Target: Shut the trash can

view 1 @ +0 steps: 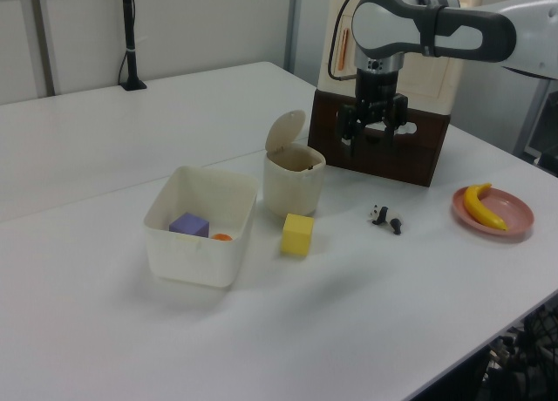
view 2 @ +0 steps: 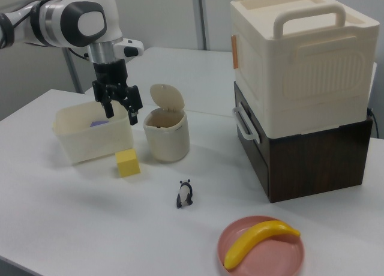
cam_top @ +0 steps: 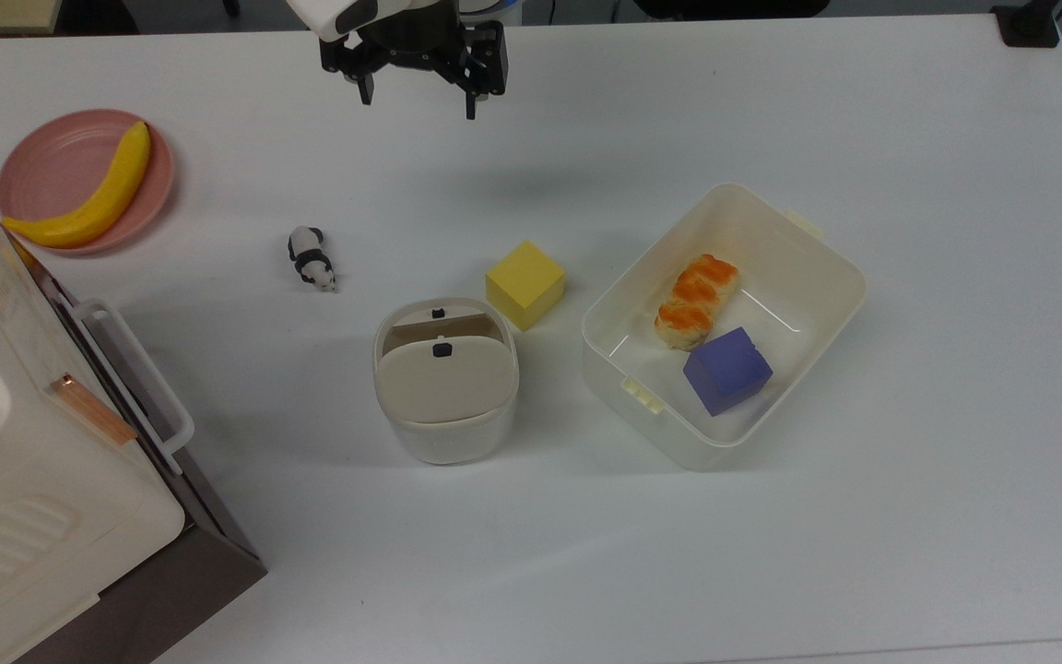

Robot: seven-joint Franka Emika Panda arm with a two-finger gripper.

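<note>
White table (cam_top: 771, 111); cream trash can (cam_top: 445, 433), beige lid (cam_top: 443, 376) raised.

Smooth plastic trash can (cam_top: 445, 420) (matt beige lid (cam_top: 442, 382)) on a matt white table (cam_top: 771, 120)

One trash can (cam_top: 445, 380) stands on the bench (cam_top: 771, 553), its lid up. There are two cubes: one yellow cube (cam_top: 525, 284) on the bench and one purple cube (cam_top: 727, 370) inside the single cream tub (cam_top: 826, 242), beside one pastry (cam_top: 696, 300). One panda figure (cam_top: 311, 258), one banana (cam_top: 88, 195) on one pink plate (cam_top: 47, 161), one cream appliance (view 2: 300, 60), and one pincer (cam_top: 416, 97).
</note>
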